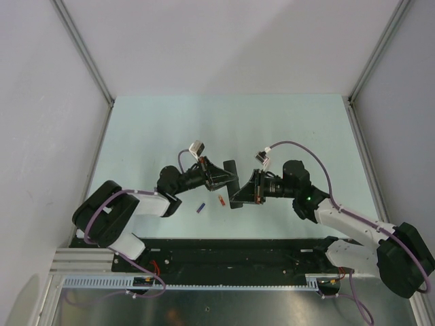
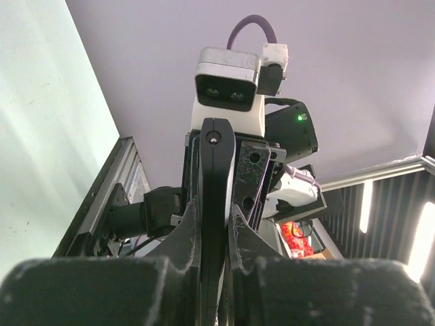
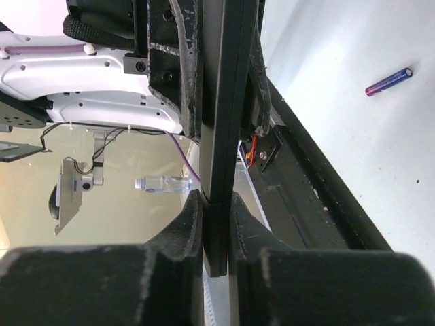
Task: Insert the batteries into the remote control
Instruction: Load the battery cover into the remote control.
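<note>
Evidently the two grippers share one load. The left gripper is pressed together on the broad faces of the remote control, and the right gripper pinches the same slim black bar from the opposite side.

The step in hand looks like a two-handed hold, meant to turn the remote or to get at its battery bay. I cannot tell which face carries the bay. To do this well, one gripper should act as the firm anchor while the other does the work. Neither should pull or twist against its partner, because the bar is thin and smooth and could pivot or slip out of so narrow a pinch. Any regrasp is best made one side at a time while the other grip holds firm, and low over the table, so that a slip costs little.

In each wrist view the remote runs between the jaws across the gripper's own line, filling the gap with no daylight beside it. From above it appears lifted off the table. One end pokes out past the left gripper toward the far side and the other pokes out toward the near edge.

Further out, the red-orange battery lies on the table just beside that near end. The purple-blue battery lies a little to the left of it. Both are loose and untouched. I cannot find the other two batteries in any view.
</note>
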`<act>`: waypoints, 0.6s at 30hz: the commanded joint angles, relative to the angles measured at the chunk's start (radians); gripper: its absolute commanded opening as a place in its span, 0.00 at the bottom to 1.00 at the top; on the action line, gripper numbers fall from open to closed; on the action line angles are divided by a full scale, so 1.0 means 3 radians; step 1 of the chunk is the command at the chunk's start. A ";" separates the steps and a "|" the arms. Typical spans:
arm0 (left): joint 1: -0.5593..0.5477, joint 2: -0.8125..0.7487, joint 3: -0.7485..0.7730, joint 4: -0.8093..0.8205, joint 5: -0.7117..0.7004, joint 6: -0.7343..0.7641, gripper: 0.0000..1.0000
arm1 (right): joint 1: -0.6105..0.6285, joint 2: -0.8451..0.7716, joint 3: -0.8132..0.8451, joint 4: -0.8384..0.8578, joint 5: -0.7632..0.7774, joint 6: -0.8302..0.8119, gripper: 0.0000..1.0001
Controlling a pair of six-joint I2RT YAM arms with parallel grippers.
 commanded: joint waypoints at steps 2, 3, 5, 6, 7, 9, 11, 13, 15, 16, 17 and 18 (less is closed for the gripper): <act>-0.0059 -0.0163 -0.0025 0.1196 0.0048 -0.0088 0.00 | -0.0016 0.0053 -0.0017 0.0281 0.0017 -0.0041 0.00; -0.0069 -0.0163 -0.0030 0.1196 0.0053 -0.0088 0.00 | -0.0016 0.0063 -0.0017 0.0327 0.0012 -0.0025 0.00; -0.0120 -0.0178 -0.0045 0.1196 0.0063 -0.0073 0.00 | -0.0036 0.0094 -0.0017 0.0378 0.0012 0.0031 0.00; -0.0141 -0.0178 -0.0056 0.1196 0.0073 -0.0068 0.00 | -0.0046 0.0094 -0.0022 0.0419 0.0017 0.0046 0.00; -0.0161 -0.0183 -0.0061 0.1196 0.0074 -0.0063 0.00 | -0.0051 0.0099 -0.0017 0.0435 0.0027 0.0056 0.00; -0.0233 -0.0204 -0.0081 0.1196 0.0094 -0.0047 0.00 | -0.0102 0.0104 -0.0017 0.0465 0.0032 0.0087 0.00; -0.0309 -0.0219 -0.0107 0.1196 0.0130 -0.0037 0.00 | -0.0153 0.0109 -0.0012 0.0491 0.0032 0.0108 0.00; -0.0360 -0.0229 -0.0127 0.1196 0.0176 -0.0037 0.00 | -0.0189 0.0109 -0.0002 0.0517 0.0027 0.0133 0.00; -0.0432 -0.0260 -0.0168 0.1191 0.0206 -0.0032 0.00 | -0.0240 0.0114 0.0014 0.0522 0.0022 0.0143 0.00; -0.0457 -0.0270 -0.0178 0.1191 0.0217 -0.0032 0.00 | -0.0256 0.0124 0.0029 0.0517 0.0022 0.0138 0.00; -0.0493 -0.0285 -0.0194 0.1191 0.0237 -0.0032 0.00 | -0.0271 0.0130 0.0059 0.0512 0.0012 0.0133 0.00; -0.0514 -0.0311 -0.0204 0.1191 0.0242 -0.0032 0.00 | -0.0292 0.0135 0.0075 0.0501 0.0002 0.0123 0.00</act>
